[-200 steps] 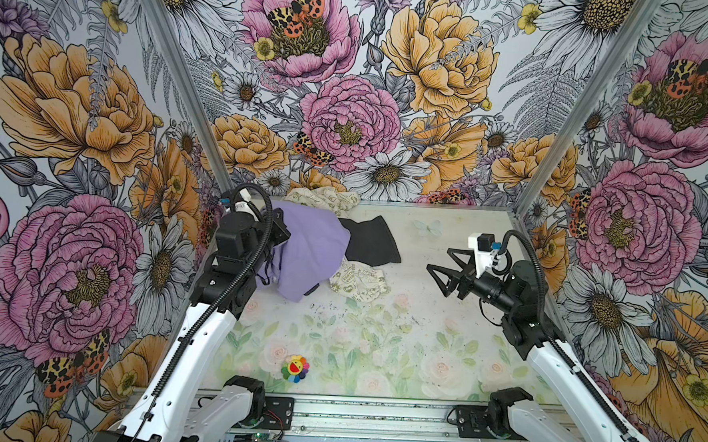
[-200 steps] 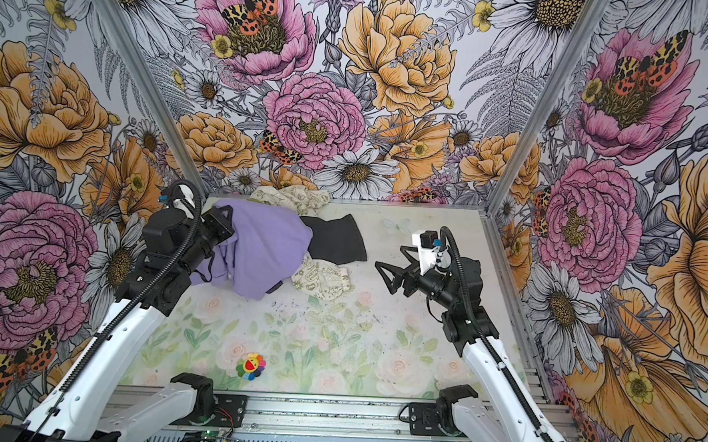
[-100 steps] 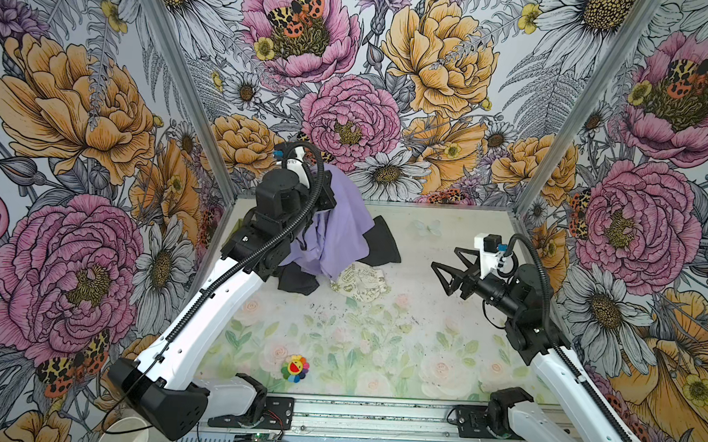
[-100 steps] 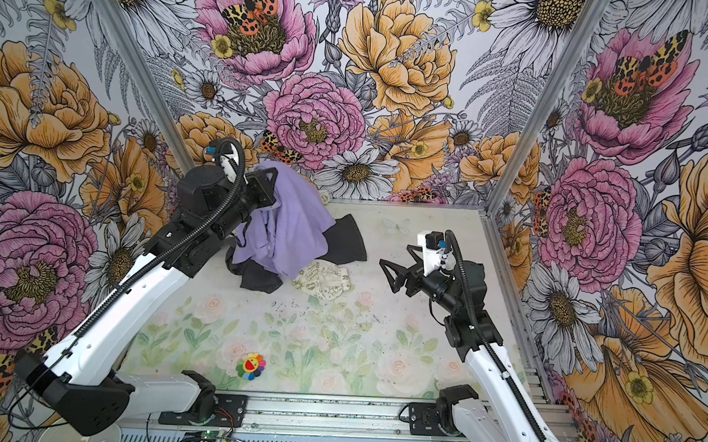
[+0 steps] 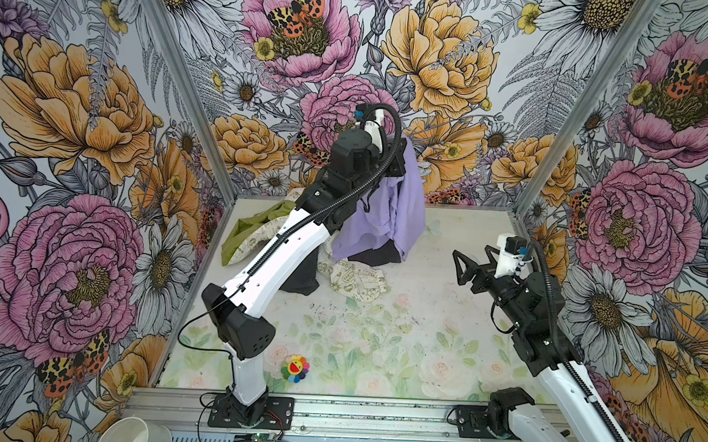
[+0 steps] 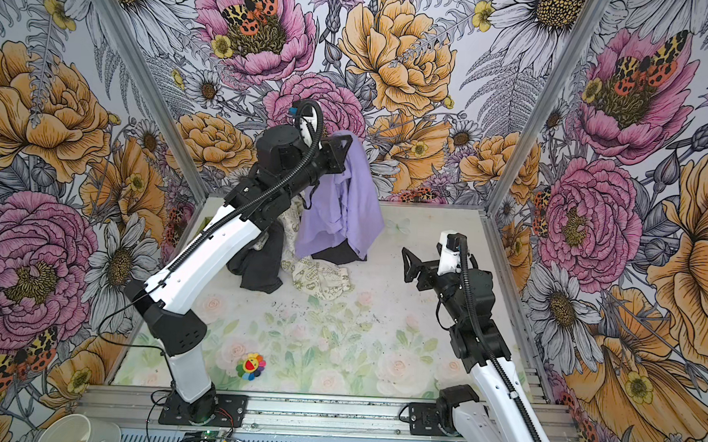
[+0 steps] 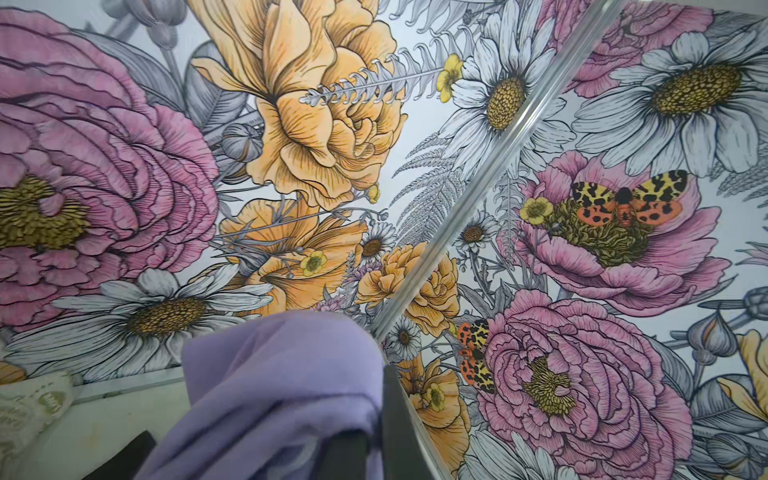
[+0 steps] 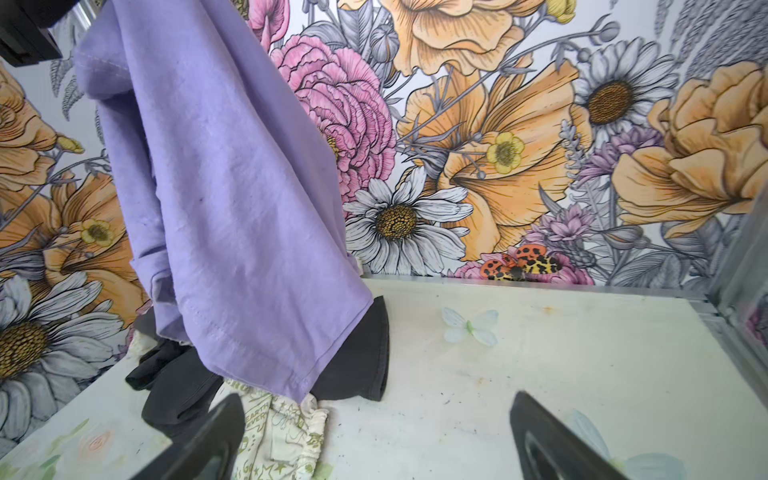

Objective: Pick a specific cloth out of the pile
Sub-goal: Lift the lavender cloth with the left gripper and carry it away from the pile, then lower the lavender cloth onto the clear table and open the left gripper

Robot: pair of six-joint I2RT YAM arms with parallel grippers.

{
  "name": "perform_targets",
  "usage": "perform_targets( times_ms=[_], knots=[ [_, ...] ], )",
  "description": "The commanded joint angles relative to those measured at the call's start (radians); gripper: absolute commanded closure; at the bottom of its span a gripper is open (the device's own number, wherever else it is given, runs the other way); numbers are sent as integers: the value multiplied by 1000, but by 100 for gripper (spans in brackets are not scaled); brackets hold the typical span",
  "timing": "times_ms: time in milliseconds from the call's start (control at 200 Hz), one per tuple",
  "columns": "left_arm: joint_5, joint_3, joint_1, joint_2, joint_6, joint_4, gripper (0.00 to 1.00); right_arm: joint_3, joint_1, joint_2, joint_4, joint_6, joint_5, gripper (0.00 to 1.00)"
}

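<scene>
Lavender cloth (image 5: 385,219), thin, softly creased, hung frm left pincer (image 6: 346,144), pile (image 5: 357,278) below

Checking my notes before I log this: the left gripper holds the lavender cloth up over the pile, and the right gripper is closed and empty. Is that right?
Not quite. The right gripper is open, not closed: the right wrist view shows its fingers spread wide with nothing between them. The left gripper does hold the lavender cloth up over the pile.
</scene>
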Motion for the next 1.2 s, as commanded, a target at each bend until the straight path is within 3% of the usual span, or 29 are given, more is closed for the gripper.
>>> perform_targets(
  times_ms=[0, 115, 185, 385, 505, 555, 721, 791, 936, 1191],
  knots=[
    [121, 197, -29, 136, -78, 36, 100, 2, -14, -40, -22, -4, 149, 0],
    [181, 435, -57, 315, -151, 38, 100, 11, -29, -72, -42, -11, 203, 0],
    [189, 497, -71, 388, -186, 43, 100, 15, -38, -93, -55, -15, 224, 0],
    [191, 316, -96, 452, -236, 150, 100, 17, -62, -119, -87, -12, 258, 1],
    [195, 293, -111, 552, -246, 148, 100, 13, -74, -116, -100, 8, 268, 0],
    [200, 300, -116, 602, -249, 143, 92, 12, -80, -114, -105, 18, 260, 1],
    [193, 369, -124, 716, -171, 36, 50, 12, -104, -98, -122, 47, 240, 1],
    [165, 341, -123, 681, -124, -5, 33, 12, -114, -92, -125, 55, 228, 0],
    [68, 135, -119, 475, -7, -6, 2, 15, -133, -63, -127, 66, 202, 1],
    [-41, -350, -103, 74, 26, 64, 1, 40, -152, 69, -128, 98, 118, 1]
  ],
)
